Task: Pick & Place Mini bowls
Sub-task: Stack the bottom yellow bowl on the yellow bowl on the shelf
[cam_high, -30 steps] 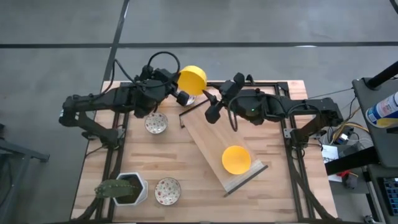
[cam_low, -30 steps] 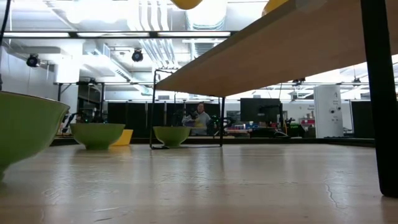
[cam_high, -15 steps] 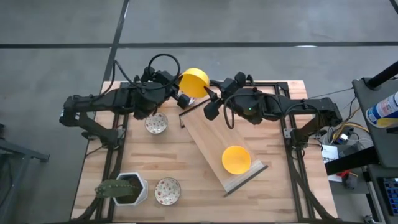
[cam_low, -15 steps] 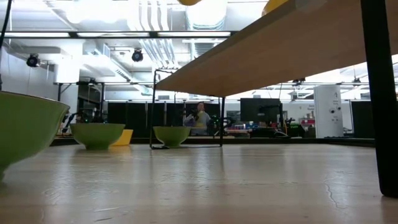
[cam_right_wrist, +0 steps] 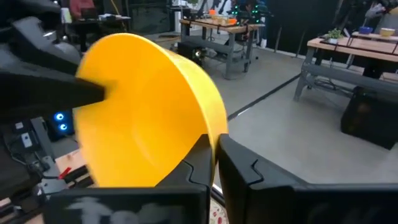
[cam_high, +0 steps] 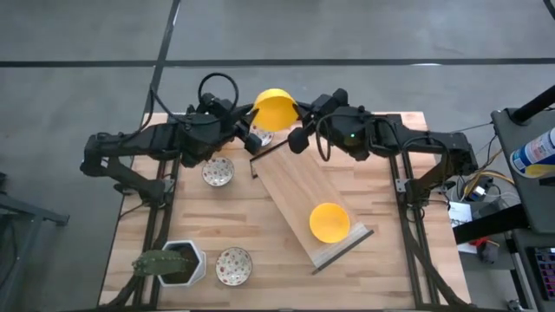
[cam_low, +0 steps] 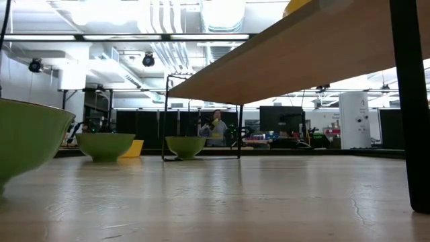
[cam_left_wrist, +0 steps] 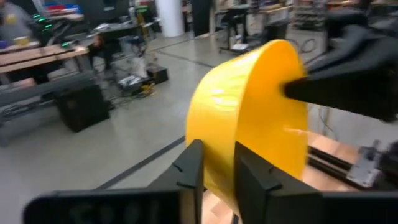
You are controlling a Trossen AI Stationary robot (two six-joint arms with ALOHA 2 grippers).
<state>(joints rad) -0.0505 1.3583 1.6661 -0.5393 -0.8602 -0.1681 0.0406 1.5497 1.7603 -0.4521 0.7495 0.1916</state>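
Observation:
A plain yellow mini bowl (cam_high: pixel 276 108) is held in the air over the table's far edge between both grippers, tipped on its side. My left gripper (cam_high: pixel 257 124) comes from the left and is opening to let go of it. My right gripper (cam_high: pixel 297 119) comes from the right and is shut on the opposite rim. A second yellow bowl (cam_high: pixel 329 222) sits on a slanted wooden board (cam_high: pixel 290 182). Three white floral bowls (cam_high: pixel 218 172) (cam_high: pixel 233 264) rest on the table. My left gripper is easing open with the bowl's rim and wall (cam_left_wrist: pixel 219 177) between its two fingers, roughly level from the table's left. The bowl is clear of the table, on its side. My right gripper pinches the opposite rim (cam_right_wrist: pixel 213 138) between its two fingers, one inside the bowl and one outside, from the table's right.
A white hexagonal pot with a green plant (cam_high: pixel 173 260) stands at the near left. The board stands raised on dark legs (cam_low: pixel 410 101) in the low view, which also shows several bowls (cam_low: pixel 104 144) on the table. A person (cam_low: pixel 216 128) is far behind.
My left gripper has carried the yellow bowl a little toward the table's right, and the bowl has turned its opening toward the table's near side. My right gripper has risen from over the board toward the far edge and taken hold of the bowl's rim.

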